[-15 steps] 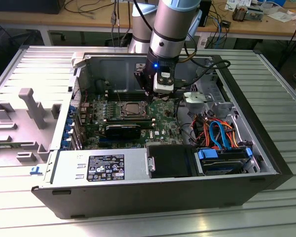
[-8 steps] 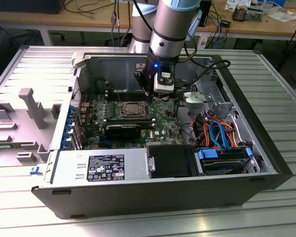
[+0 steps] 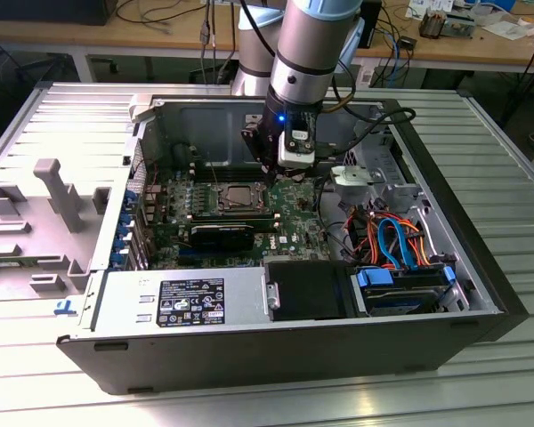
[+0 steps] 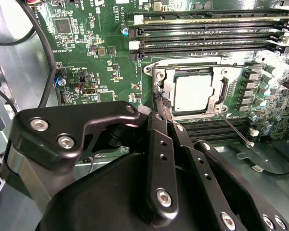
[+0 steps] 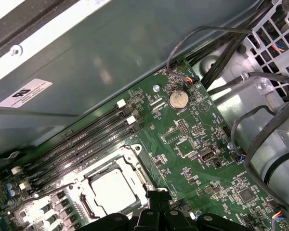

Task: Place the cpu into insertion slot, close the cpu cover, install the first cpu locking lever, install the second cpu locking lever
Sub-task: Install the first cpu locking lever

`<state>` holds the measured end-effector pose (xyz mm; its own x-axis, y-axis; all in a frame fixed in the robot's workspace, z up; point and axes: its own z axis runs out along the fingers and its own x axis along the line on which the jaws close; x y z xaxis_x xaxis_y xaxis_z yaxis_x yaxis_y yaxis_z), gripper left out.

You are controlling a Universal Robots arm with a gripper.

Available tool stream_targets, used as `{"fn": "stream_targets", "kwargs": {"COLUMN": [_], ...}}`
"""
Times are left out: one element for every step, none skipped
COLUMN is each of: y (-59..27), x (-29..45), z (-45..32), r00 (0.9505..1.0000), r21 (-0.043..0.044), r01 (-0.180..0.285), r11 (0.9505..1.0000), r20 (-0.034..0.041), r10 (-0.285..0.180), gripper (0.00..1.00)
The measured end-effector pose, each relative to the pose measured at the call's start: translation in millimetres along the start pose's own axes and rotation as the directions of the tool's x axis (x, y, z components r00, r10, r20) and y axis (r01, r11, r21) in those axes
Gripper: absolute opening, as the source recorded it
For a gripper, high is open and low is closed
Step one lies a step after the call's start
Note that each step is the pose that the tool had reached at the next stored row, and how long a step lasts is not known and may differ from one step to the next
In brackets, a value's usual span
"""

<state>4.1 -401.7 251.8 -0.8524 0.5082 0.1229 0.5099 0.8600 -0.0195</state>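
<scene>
Looking at the second wrist view, the gripper has its fingers pressed together right at the cover's near edge, cpu already sitting in the slot mid-right of frame

We see the gripper low over the green motherboard, its closed fingertips at the socket's edge. In the second wrist view, the cpu cover lies down over the cpu; from it, long memory slots wall off twelve o'clock, a thin lever juts toward five o'clock, and open board lies at nine o'clock. In the exterior view, case walls ring the bay and a cable tangle crowds the socket's three o'clock side.
</scene>
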Motion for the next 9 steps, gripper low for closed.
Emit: {"fn": "stream_targets", "kwargs": {"y": [0.0, 0.0, 0.0, 0.0, 0.0, -0.1, -0.1, -0.1, -0.1], "x": [0.0, 0.0, 0.0, 0.0, 0.0, 0.0, 0.0, 0.0, 0.0], "z": [0.0, 0.0, 0.0, 0.0, 0.0, 0.0, 0.0, 0.0, 0.0], "r00": [1.0000, 1.0000, 1.0000, 1.0000, 1.0000, 1.0000, 1.0000, 1.0000, 1.0000], "r21": [0.0001, 0.0002, 0.0003, 0.0004, 0.0005, 0.0005, 0.0007, 0.0007, 0.0009], "r01": [0.001, 0.002, 0.002, 0.003, 0.004, 0.005, 0.005, 0.006, 0.007], "r11": [1.0000, 1.0000, 1.0000, 1.0000, 1.0000, 1.0000, 1.0000, 1.0000, 1.0000], "r20": [0.0000, 0.0000, 0.0000, 0.0000, 0.0001, 0.0000, 0.0000, 0.0000, 0.0001], "r10": [-0.001, -0.002, -0.002, -0.003, -0.004, -0.005, -0.005, -0.006, -0.007], "gripper": [0.11, 0.11, 0.11, 0.11, 0.11, 0.11, 0.11, 0.11, 0.11]}}
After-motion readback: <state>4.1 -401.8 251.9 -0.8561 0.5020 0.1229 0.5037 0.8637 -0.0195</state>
